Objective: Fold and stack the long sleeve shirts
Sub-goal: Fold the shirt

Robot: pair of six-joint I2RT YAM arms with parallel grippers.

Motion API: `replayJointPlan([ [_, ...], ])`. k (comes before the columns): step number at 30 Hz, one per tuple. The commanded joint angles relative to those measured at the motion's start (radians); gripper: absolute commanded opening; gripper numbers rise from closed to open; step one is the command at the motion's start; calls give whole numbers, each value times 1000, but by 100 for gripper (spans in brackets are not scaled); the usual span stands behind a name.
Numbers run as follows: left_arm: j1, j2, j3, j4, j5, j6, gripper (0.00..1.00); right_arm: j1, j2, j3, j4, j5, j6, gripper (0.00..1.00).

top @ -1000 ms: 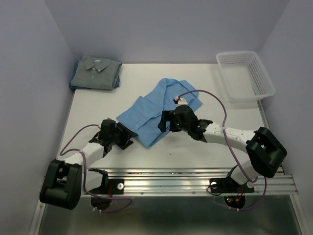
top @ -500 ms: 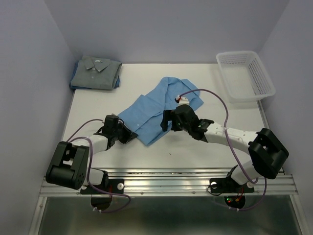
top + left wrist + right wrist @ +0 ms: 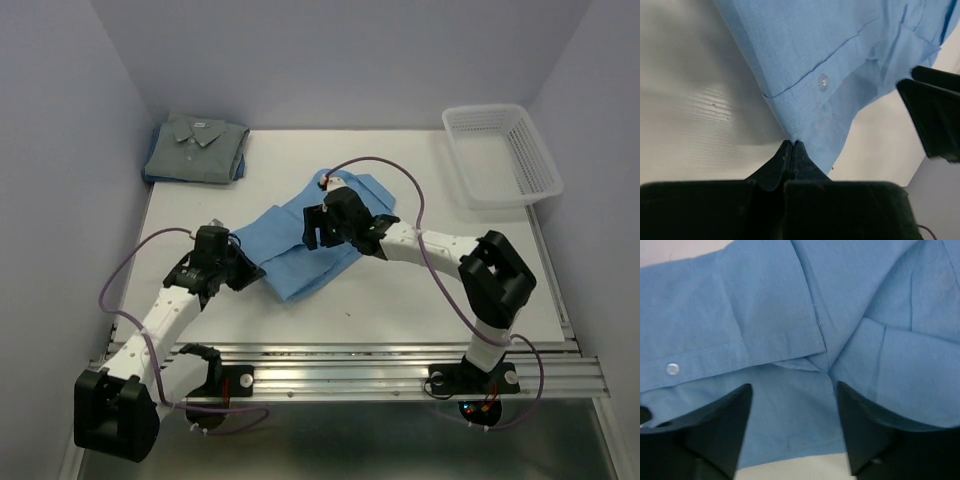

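Top external: the light blue shirt (image 3: 300, 255) lies crumpled, partly spread, in the middle of the white table (image 3: 450, 290). The grey shirt (image 3: 197, 148) lies folded, collar up, at the far left corner, well apart from the blue one. The white mesh basket (image 3: 500, 150) stands at the far right corner. The left gripper (image 3: 252, 271) is raised at the near left edge of the blue shirt, touching the cloth. The right gripper (image 3: 313, 232) sits over the shirt's middle, arm reaching in from the right. Finger spacing of either is not legible from this height.

Left wrist: the left gripper (image 3: 791, 144) has both fingers pressed together, no gap between the tips. A stitched corner of the light blue shirt (image 3: 840, 45) runs straight into the line where the tips meet, so the grip is on that very corner. One white button (image 3: 823, 81) shows just behind the hem. Bare table (image 3: 695, 115) lies to the left of the cloth.

Right wrist: the right gripper (image 3: 792, 387) has its fingers (image 3: 715, 430) spread wide, with nothing clamped. Light blue shirt (image 3: 765, 315) fills nearly the whole view beneath them, with overlapping folds and a seam running down the centre. A button (image 3: 672, 368) sits on the left band. Whether the fingertips touch the cloth cannot be told.
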Motion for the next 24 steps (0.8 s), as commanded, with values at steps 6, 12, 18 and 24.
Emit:
replayJointPlan([
  [6,-5,-89,233,-271,-11,83,0,0,177,161,2,-102,-57,13],
  [12,-5,-71,374,-323,1,133,0,14,272,186,59,-292,-63,10],
  [18,-5,-14,508,-317,26,176,0,69,320,171,67,-357,-75,7],
  [24,-10,38,512,-192,118,187,0,110,302,113,117,-454,-58,6],
])
